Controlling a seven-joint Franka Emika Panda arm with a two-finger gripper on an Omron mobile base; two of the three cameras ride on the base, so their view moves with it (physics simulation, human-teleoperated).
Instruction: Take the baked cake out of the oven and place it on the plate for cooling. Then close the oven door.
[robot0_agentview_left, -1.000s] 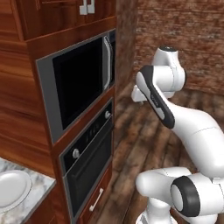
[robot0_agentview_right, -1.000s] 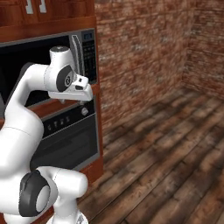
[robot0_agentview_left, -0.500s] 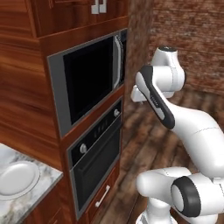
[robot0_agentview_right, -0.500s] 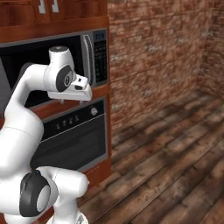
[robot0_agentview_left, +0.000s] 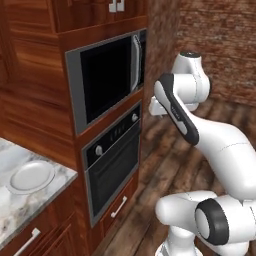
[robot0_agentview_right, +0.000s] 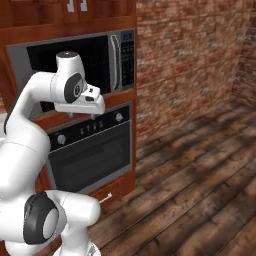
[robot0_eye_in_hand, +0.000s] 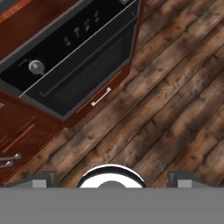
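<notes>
Cake: sitting unseen behind shut oven door (robot0_agentview_left: 114, 172) | handling: judged light, fragile; taking it low by sides | gripper (robot0_agentview_right: 92, 107): jaws standing wide, holding nothing | plate (robot0_agentview_left: 31, 177): waiting on worktop (robot0_agentview_left: 10, 210)

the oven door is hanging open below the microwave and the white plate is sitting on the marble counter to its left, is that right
Not quite: the oven door is shut, flush in its frame below the microwave, as the left base view shows. The white plate does sit on the marble counter to its left.
</notes>
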